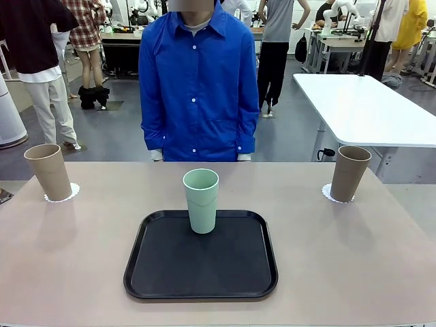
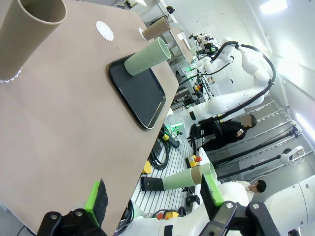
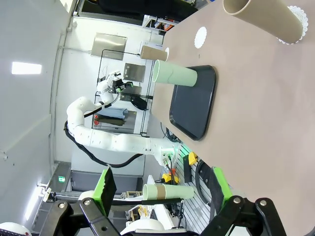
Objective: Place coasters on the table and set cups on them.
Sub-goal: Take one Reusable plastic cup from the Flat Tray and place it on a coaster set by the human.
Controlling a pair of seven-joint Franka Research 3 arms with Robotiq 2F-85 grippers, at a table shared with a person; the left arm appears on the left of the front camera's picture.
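— Mint green, matte, no handle: seen from the front, where is the mint cup (image 1: 201,199) and how will it handle?

— Upright on the black tray (image 1: 157,272), midway between the two arms' sides. It is a tall tapered tumbler. I judge it light, stiff and probably empty, so easy to tip. I would pinch it across the wall near mid-height, with gentle pressure, since the smooth taper could slide upward out of the pads.

— And the others?

— The left tan cup (image 1: 48,172) stands on a lacy coaster (image 1: 71,193) on the left arm's side. The right tan cup (image 1: 349,174) stands on another on the right arm's side. They look done.

— What does the left wrist show?

— The left gripper (image 2: 155,194) is spread wide and holds nothing. It sits over the near edge of the table (image 2: 64,137). The tray and the mint cup are well ahead of its fingers. Farther ahead, beside the tray, lies the spare coaster (image 2: 104,30), bare. It is thin scalloped paper, limp and hard to lift off a flat top.

— And the right wrist?

— The right gripper (image 3: 162,187) is also fully apart and empty. The mint cup is well ahead of its pads, and the spare coaster (image 3: 200,37) is beyond that. My guess is that the cup belongs there.
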